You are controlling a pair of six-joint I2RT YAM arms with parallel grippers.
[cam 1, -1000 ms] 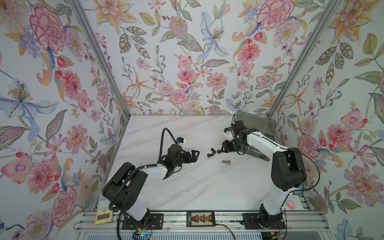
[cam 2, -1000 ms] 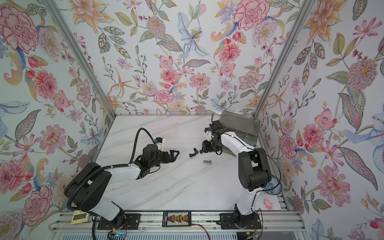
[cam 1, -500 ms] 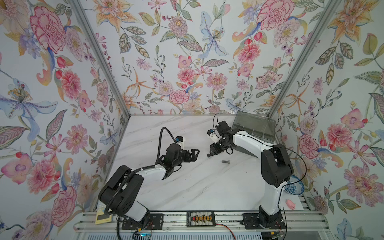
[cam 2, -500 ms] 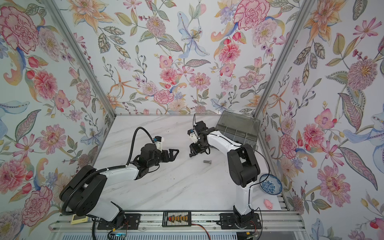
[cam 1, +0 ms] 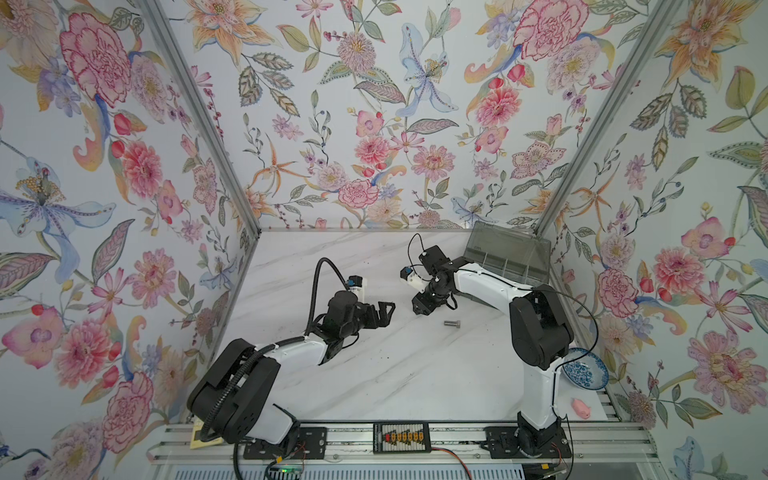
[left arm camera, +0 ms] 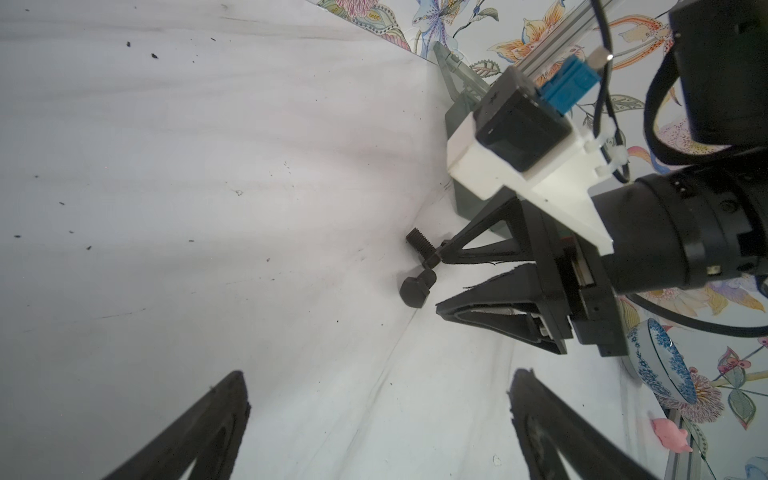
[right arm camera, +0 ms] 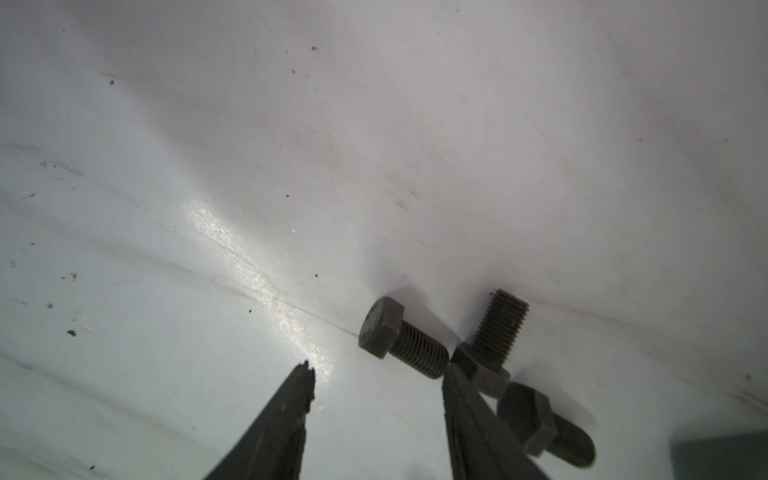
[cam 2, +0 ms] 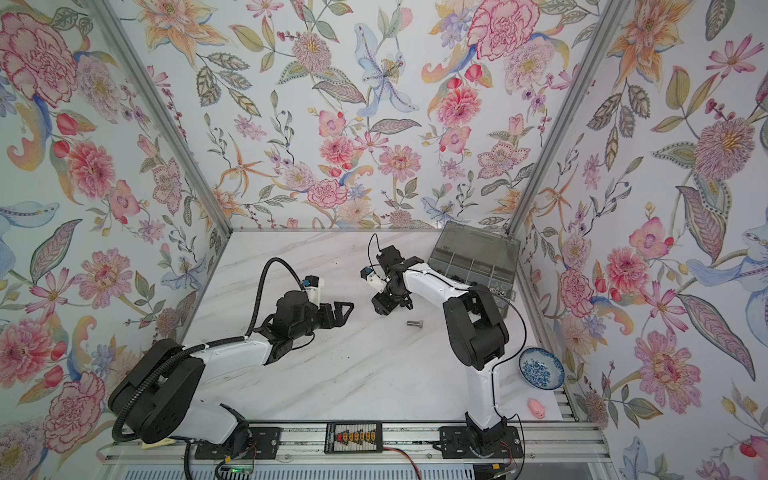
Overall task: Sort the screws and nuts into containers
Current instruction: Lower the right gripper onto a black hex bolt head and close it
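Right wrist view: right gripper fingers spread and empty over three black screws on the table; left wrist view: left gripper spread, empty, nearby.

No readable text, label, brand, number or sign anywhere. Faint raised marks on the hexagonal head of a black steel bolt lying on the white marble-patterned tabletop, too blurred to make out. Small pale mark on the lid of the smoky-grey translucent plastic organiser box, too small to read in both top views.
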